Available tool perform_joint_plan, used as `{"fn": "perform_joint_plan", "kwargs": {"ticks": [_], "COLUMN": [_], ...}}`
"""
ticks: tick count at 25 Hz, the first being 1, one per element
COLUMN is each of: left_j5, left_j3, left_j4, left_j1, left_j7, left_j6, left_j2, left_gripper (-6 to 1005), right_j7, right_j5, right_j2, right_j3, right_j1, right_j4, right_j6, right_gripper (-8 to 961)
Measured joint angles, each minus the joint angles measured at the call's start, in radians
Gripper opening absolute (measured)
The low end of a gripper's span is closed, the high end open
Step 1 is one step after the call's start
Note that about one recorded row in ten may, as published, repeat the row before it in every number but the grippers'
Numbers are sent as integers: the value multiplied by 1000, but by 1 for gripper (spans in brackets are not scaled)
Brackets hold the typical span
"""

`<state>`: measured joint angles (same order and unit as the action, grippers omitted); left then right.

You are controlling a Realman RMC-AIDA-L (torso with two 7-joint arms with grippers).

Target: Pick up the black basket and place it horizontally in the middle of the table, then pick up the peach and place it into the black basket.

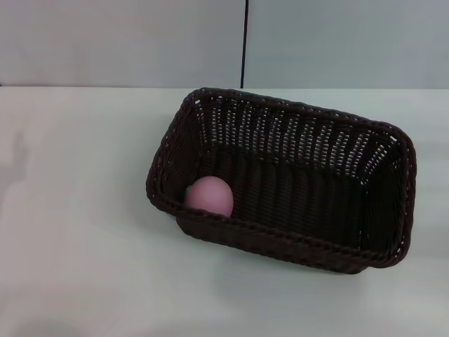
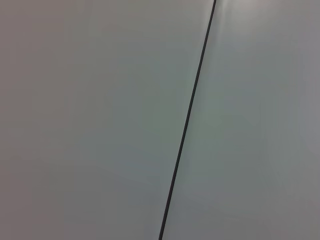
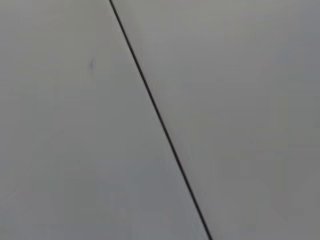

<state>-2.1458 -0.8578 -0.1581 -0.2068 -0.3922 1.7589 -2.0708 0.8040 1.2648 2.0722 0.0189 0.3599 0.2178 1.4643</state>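
Observation:
In the head view the black basket (image 1: 295, 119) stands upright on the white table (image 1: 77, 210), a little right of the middle, its long side running left to right and slightly turned. The pink peach (image 1: 209, 196) lies inside the basket, in its near left corner against the wall. Neither gripper nor arm shows in the head view. Both wrist views show only a plain grey wall with a thin dark seam, and none of the task's things.
A grey wall with a vertical dark seam (image 1: 245, 42) stands behind the table's far edge. The same kind of seam crosses the left wrist view (image 2: 187, 125) and the right wrist view (image 3: 160, 120).

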Motion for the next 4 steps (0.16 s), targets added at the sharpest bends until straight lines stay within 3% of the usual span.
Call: {"fn": "perform_joint_plan", "kwargs": {"ticks": [4], "left_j5": [1], "left_j3": [-19], "left_j4": [0], "left_j1": [-11], "left_j7": [0], "left_j6": [-8], "left_j2": [0], "left_gripper": [712], "right_j7": [-5], "right_j5": [-3], "right_j2": [0], "right_j3": [-18], "right_j1": [3], "right_j4": [0], "right_j6": [-3], "right_gripper": [477]}}
